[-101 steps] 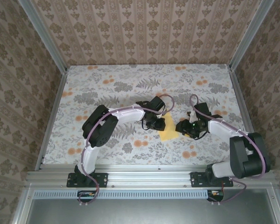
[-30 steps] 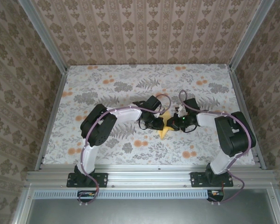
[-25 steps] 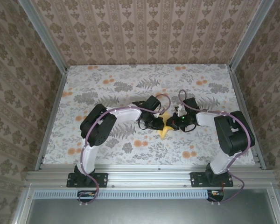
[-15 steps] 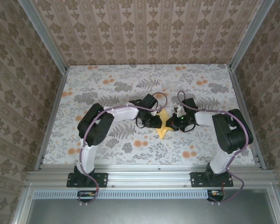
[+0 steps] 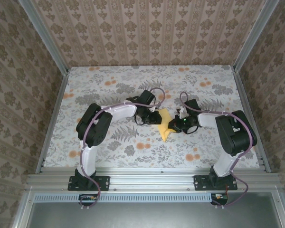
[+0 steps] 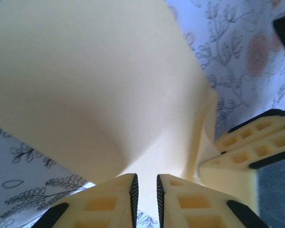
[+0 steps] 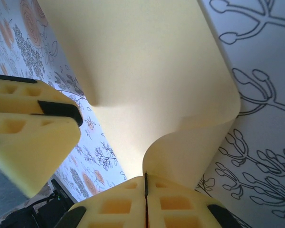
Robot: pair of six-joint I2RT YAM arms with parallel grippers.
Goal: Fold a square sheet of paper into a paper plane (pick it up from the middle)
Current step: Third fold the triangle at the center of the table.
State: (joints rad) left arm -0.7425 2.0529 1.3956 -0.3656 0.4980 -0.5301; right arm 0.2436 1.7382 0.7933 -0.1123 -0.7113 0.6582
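From the near rail (image 5: 147,180) both arms reach in to mid-desk, and that is where things have just shifted. A second ago the two tools were crowded together over a narrow sliver of yellow. Now the left tool (image 5: 156,117) has lifted and drawn back a little, and the square sheet of paper (image 5: 165,129) shows broader between them, pulled open and off the cloth rather than lying flat.

The right tool (image 7: 146,190) has its fingers pressed fully together on a curled edge of the sheet. The left tool's wrist view shows its fingers (image 6: 121,202) nearly closed, a thin slit between them with the paper running down into it, but I'd say it is not pinching the sheet.

The paper bellies and curves beside the right tool's hold, with no sharp crease that I can make out. My reading is that the fold is only being set up: the sheet is held up at one spot, but nothing is pressed yet, and no dart shape exists.

Around it, the flowered cloth (image 5: 109,88) covers the desk (image 5: 204,156), and I see no loose objects on it. The real obstruction is the tools themselves, sitting very close across the small sheet. Beyond, the patterned wall (image 5: 152,28) stands well apart.
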